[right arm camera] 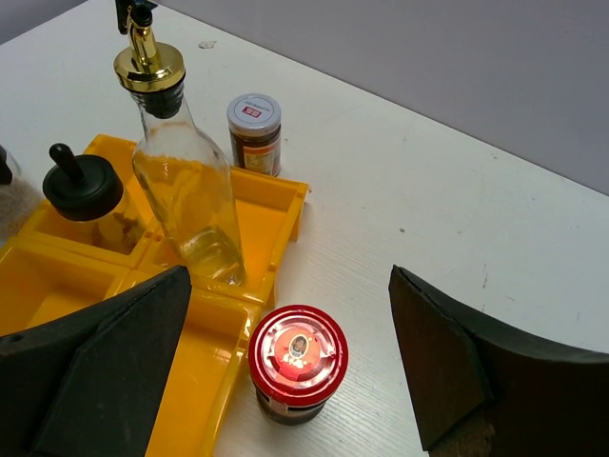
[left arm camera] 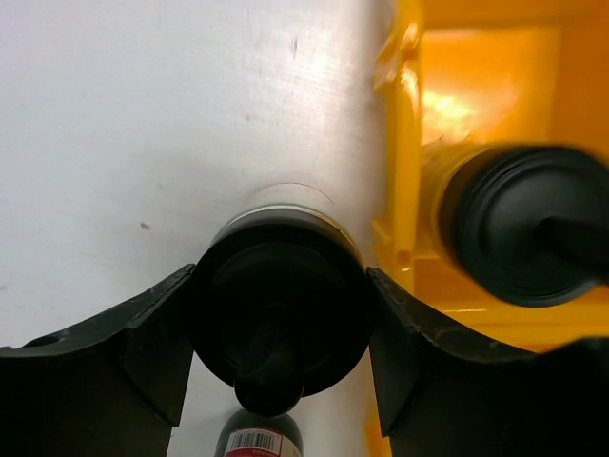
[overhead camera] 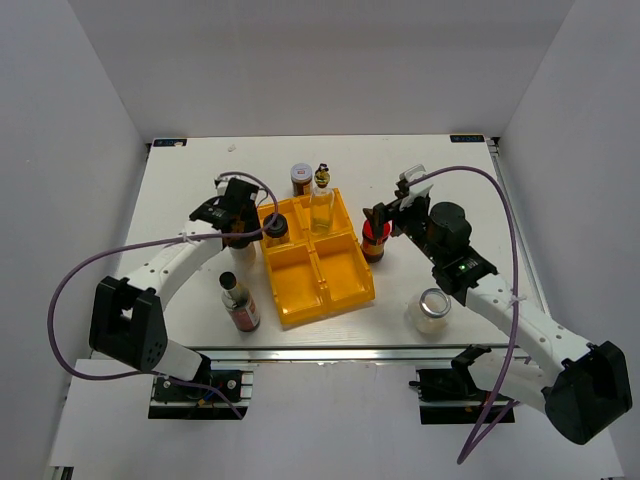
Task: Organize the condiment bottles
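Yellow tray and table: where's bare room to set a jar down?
Free: the yellow tray's two near compartments; bare table at both far corners. Crowded: the far compartments hold the tall bottle and a knob-lidded jar; at the tray's left the left fingers shut on a black-lidded jar; at its right the red-lidded jar stands below the open right fingers.

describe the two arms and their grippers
The left arm and right arm have white links and black joints; each trails a purple cable. The left gripper and right gripper have broad black fingers. A green light shows on the right arm.
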`<state>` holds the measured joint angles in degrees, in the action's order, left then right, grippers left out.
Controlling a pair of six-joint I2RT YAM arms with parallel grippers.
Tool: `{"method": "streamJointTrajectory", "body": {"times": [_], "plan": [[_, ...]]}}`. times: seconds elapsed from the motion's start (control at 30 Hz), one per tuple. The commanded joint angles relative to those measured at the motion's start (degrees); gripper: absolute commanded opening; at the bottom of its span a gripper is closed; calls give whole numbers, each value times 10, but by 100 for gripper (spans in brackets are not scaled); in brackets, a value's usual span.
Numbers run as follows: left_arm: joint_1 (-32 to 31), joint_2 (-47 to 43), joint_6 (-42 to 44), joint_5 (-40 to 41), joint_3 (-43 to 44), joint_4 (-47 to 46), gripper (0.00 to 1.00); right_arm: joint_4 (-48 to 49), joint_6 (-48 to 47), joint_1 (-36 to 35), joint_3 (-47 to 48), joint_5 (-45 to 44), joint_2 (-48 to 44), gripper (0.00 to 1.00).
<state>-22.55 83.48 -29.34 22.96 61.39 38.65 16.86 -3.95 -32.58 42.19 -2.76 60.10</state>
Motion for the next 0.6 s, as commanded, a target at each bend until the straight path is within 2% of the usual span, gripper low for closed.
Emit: {"method": "streamJointTrajectory", "body": {"times": [0.0, 0.3, 0.4, 0.57], "plan": [[6, -14, 15, 50, 77, -10, 20, 19, -12, 4, 3, -17, -16, 89], [9, 94, 80, 32, 258, -27, 14, 1, -24, 9, 23, -37, -7, 89], [9, 124, 100, 7, 298, -25, 13, -1, -26, 11, 24, -43, -7, 89], [9, 168, 130, -42, 316, -31, 12, -3, -32, 16, 24, -52, -5, 89]]}}
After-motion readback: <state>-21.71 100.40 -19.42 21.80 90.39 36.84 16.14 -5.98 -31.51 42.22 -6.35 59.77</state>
